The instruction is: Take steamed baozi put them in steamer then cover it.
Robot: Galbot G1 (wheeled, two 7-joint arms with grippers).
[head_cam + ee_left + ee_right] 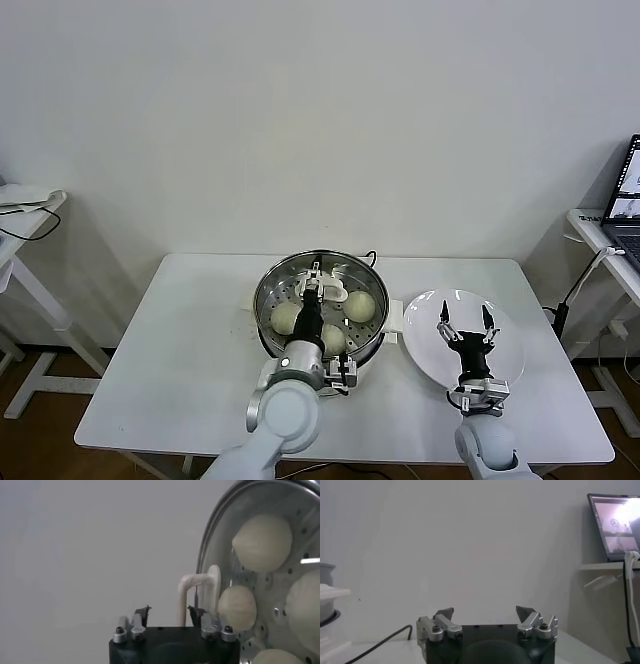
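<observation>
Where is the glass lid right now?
In the head view the lid sits on the steamer at the table's centre, its white handle just ahead of the open left claw; the white plate lies to its right.

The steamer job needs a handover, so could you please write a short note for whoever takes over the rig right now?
Left hand: open over the steamer, with fingers on either side of the lid handle, not gripping it.
Right hand: open and idle above the plate, which is bare.
Things: four buns lie inside the steamer, and the glass lid appears to be seated on it.
Done: buns loaded and the lid put on.
Left: lift the left hand clear and check that the lid sits flat.
</observation>
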